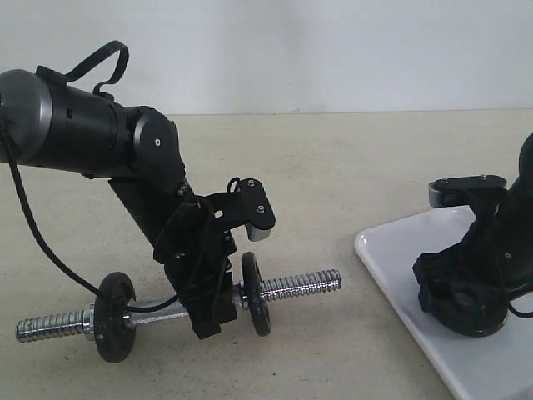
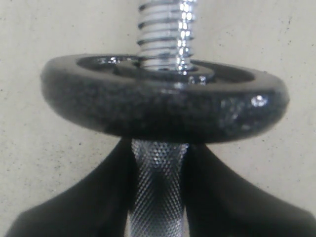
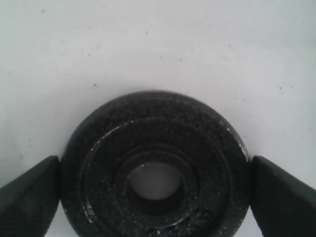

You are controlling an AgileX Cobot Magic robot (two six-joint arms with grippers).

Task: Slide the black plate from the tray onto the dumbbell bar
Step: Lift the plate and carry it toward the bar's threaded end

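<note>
The black plate [image 3: 98,163] lies flat on the white tray [image 3: 148,44], centre hole facing up. My right gripper [image 3: 155,173] straddles it, one finger pressed against each side of its rim. In the exterior view that gripper [image 1: 466,312] is down on the tray [image 1: 391,267] and covers the plate. The dumbbell bar [image 1: 300,285] lies level just above the table on the left. My left gripper [image 1: 208,321] is shut on its knurled middle [image 2: 158,177].
Two other black discs are threaded on the bar, one [image 1: 114,317] near the left threaded end, one [image 1: 256,293] right beside my left gripper and filling the left wrist view [image 2: 148,108]. The bar's right threaded end [image 1: 321,282] points toward the tray.
</note>
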